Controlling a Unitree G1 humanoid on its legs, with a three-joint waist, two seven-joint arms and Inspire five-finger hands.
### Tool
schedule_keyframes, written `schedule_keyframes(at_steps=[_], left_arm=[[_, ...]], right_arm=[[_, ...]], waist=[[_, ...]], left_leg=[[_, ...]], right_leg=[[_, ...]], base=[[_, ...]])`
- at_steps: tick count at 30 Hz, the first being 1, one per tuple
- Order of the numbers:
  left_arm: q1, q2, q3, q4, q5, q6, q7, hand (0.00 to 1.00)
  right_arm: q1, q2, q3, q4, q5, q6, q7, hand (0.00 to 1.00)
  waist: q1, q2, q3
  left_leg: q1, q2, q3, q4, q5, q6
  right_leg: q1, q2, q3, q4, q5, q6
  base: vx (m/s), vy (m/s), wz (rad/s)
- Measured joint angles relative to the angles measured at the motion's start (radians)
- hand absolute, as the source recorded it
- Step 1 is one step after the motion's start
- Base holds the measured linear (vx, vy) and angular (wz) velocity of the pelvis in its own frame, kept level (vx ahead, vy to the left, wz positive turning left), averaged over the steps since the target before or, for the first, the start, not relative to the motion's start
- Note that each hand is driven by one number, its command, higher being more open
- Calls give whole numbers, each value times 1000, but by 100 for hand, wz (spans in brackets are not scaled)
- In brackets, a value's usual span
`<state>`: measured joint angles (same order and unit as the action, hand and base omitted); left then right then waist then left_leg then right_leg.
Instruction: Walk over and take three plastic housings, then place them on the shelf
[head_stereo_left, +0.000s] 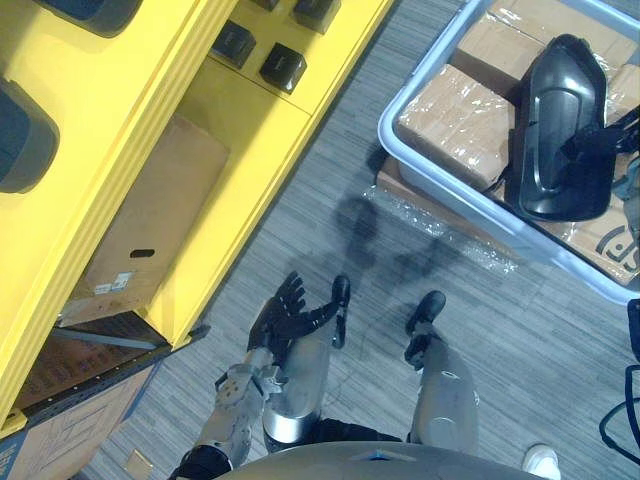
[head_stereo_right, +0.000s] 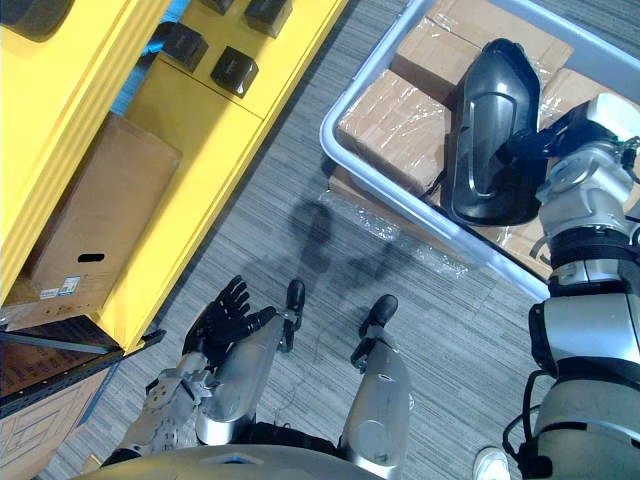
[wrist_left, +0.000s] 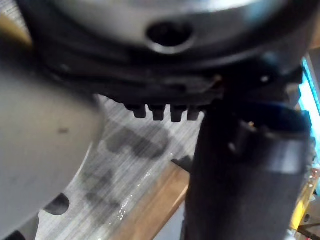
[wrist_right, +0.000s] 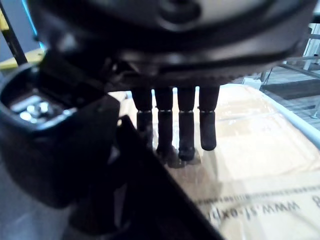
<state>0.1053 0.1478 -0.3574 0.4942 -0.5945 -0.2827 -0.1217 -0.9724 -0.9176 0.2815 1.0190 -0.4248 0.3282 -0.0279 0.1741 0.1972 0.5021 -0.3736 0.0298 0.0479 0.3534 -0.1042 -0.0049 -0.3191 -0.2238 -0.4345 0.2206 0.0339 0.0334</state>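
**Grey carpeted floor (head_stereo_left: 400, 300) between a yellow shelf (head_stereo_left: 230, 110) at left and a pale bin (head_stereo_left: 430, 62) at far right.**
The right hand (head_stereo_right: 540, 140) is clamped on a black plastic housing (head_stereo_right: 495, 130) over the bin's wrapped cartons (head_stereo_right: 395, 125). The left hand (head_stereo_left: 290, 310) hangs near, fingers spread apart. A cardboard box (head_stereo_left: 150, 220) lies in the shelf's lower bay, with small black boxes (head_stereo_left: 283, 65) on the same level.

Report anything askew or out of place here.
Clear film lies crumpled on the floor along the near edge of the bin. In the bin, one housing sits slanted over the boxes, with the right robot hand at it. Nothing looks broken or spilled.
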Motion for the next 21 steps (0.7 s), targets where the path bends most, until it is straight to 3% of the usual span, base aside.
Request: schedule_keyframes(at_steps=[5,13,17,21], left_arm=[[17,-38,-39,-70,2,11,-19,100],[30,-42,5,-121,3,22,-59,100],[33,-5,49,-273,-1,15,-85,100],[-38,27,99,-381,8,2,-75,100]], right_arm=[[39,52,-82,6,52,-26,-89,0],[242,152,-185,-79,115,-173,-259,0],[338,219,-217,-168,102,-225,-309,0],[426,283,-225,-306,34,-245,-317,0]], waist=[[-14,13,-9],[-48,7,-5],[-77,-13,8],[-108,-48,12]], left_leg=[[33,0,1,-21,8,-3],[91,0,18,-44,10,-1],[131,8,38,-62,11,-2],[165,25,68,-80,9,-7]], right_leg=[[26,0,1,6,-1,0],[57,-1,19,20,-13,2],[88,12,35,-5,-6,8],[122,40,61,-63,26,5]], base=[[6,-1,0],[-6,5,-5],[-3,-1,-14],[18,-10,-24]])
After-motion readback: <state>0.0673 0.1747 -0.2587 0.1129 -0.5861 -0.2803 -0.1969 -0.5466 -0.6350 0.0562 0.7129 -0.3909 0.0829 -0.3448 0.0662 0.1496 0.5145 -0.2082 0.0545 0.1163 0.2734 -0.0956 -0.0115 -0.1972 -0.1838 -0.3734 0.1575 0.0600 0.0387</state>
